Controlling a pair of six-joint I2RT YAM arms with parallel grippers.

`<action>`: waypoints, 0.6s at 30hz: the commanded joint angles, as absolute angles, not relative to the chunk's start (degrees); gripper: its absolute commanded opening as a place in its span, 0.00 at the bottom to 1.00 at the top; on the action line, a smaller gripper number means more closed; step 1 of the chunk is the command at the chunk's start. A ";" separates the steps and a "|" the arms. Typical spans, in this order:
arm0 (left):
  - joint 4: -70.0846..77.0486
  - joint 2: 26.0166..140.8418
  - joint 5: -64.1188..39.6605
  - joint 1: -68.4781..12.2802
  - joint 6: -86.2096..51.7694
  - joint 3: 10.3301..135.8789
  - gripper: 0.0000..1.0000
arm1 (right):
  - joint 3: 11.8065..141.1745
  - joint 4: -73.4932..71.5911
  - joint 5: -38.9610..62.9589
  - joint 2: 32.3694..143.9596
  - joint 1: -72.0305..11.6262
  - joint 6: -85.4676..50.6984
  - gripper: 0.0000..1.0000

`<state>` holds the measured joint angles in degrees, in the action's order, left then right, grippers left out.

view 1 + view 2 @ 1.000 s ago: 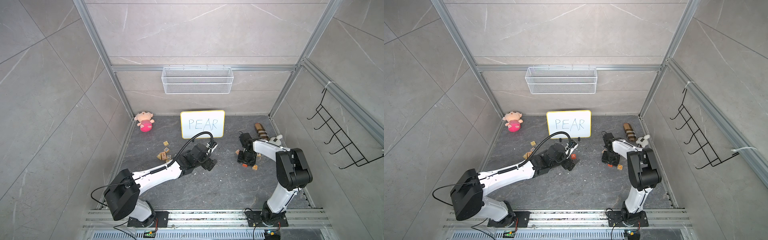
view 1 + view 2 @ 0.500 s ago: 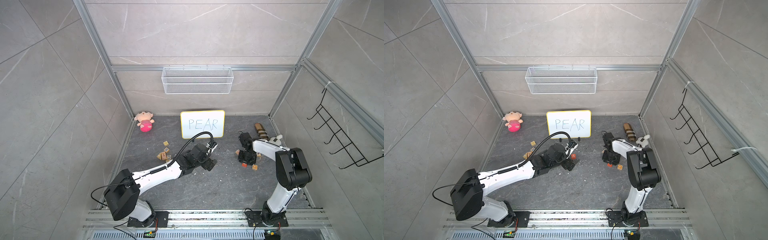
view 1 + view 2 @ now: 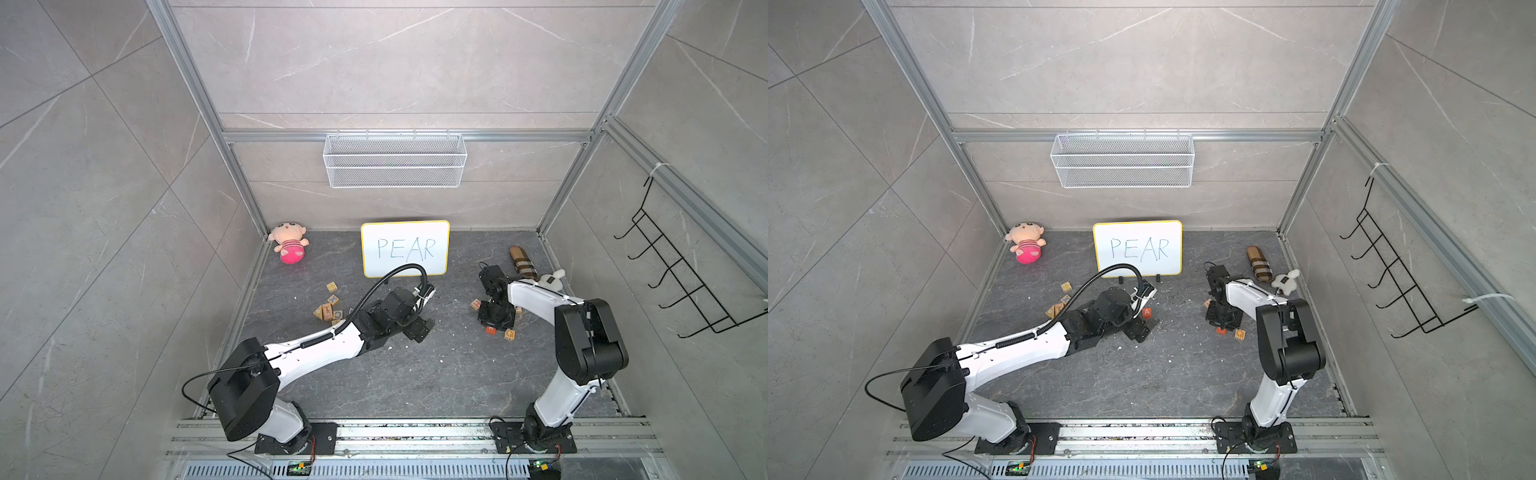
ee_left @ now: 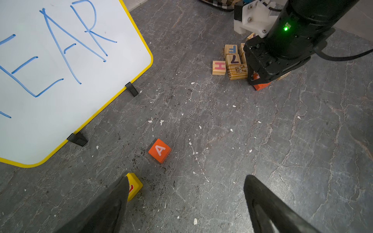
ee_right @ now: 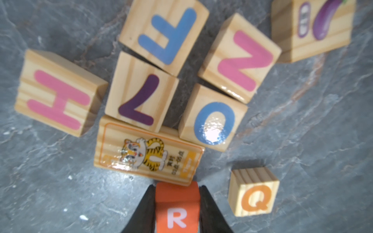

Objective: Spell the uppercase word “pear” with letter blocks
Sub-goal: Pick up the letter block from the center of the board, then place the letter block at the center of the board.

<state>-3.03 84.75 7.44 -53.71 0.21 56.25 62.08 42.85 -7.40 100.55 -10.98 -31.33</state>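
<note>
In the right wrist view an orange-red block with a white R (image 5: 176, 205) sits on the floor, and my right gripper (image 5: 177, 186) is shut on it, one black finger pressed to each side. Both top views show this gripper (image 3: 494, 320) pointing down at the right-hand pile of blocks. An orange-red A block (image 4: 159, 150) lies on the floor in front of the whiteboard, apart from my left gripper (image 4: 185, 179), which is open with nothing in it. A yellow block with a red letter (image 4: 134, 184) lies half hidden behind one left finger.
Tan wooden blocks with H, 7, F, N, O and a tiger picture (image 5: 148, 155) crowd against the R block; a Q block (image 5: 254, 191) stands beside it. The PEAR whiteboard (image 3: 405, 248) stands at the back. More wooden blocks (image 3: 328, 309), a doll (image 3: 289, 247) and a plaid roll (image 3: 523, 261) lie around.
The right gripper has shut on the R block. Both arms have stayed almost where they were.
</note>
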 commanded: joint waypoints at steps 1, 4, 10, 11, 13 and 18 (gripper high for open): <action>-3.02 84.68 8.28 -53.88 0.35 57.57 0.92 | 61.14 43.86 -6.55 97.72 -10.66 -32.51 0.33; -2.93 84.63 8.26 -53.96 0.31 57.55 0.92 | 61.09 43.70 -5.51 96.71 -10.66 -32.96 0.33; -2.64 84.20 8.45 -54.05 0.43 57.39 0.92 | 62.93 45.31 -2.54 94.64 -10.93 -32.88 0.31; -2.69 84.20 8.72 -54.06 0.42 57.36 0.92 | 63.41 45.52 -2.35 93.88 -11.28 -32.79 0.31; -2.68 84.12 9.39 -54.05 0.61 57.35 0.92 | 64.46 45.74 -2.08 92.50 -12.09 -32.82 0.32; -1.20 83.18 11.91 -54.04 -0.30 56.16 0.92 | 69.28 47.35 -1.75 92.64 -15.53 -32.52 0.32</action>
<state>-2.94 84.71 9.56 -53.76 0.16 56.23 66.04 45.45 -2.48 93.82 -13.43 -32.14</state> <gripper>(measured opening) 0.921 0.327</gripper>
